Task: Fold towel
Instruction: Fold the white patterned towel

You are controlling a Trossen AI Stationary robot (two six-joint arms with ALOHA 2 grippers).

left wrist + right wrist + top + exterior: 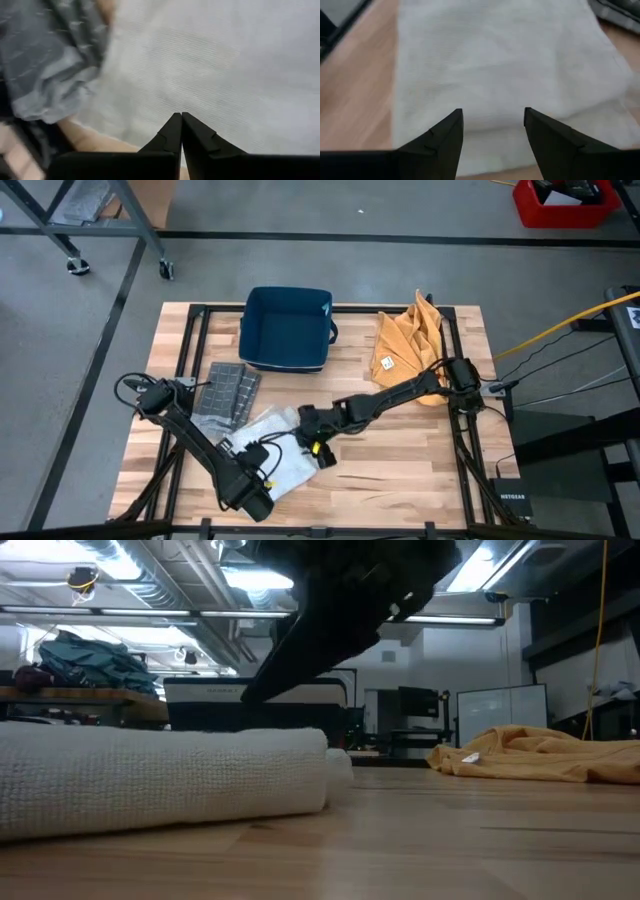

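A white towel [277, 442] lies folded in a thick pad on the near middle of the table; in the low view it is a white roll [160, 780]. My left gripper [268, 464] is over the towel's near part, fingers shut [180, 116], with white cloth [210, 70] filling its wrist view. My right gripper [313, 442] is at the towel's right edge, open [492, 117], its fingers above the white cloth [495, 60] and apart from it. My left gripper points its shut fingertips [175, 122] down at the top face of the white towel [200, 95]. Nothing shows between the fingers. I cannot tell whether the tips touch the cloth.
A folded grey towel [228, 392] lies just left of the white one and also shows in the left wrist view [45, 75]. A dark blue bin [288, 328] stands at the far middle. A crumpled orange cloth [410, 345] lies far right. Bare wood [400, 470] lies near right.
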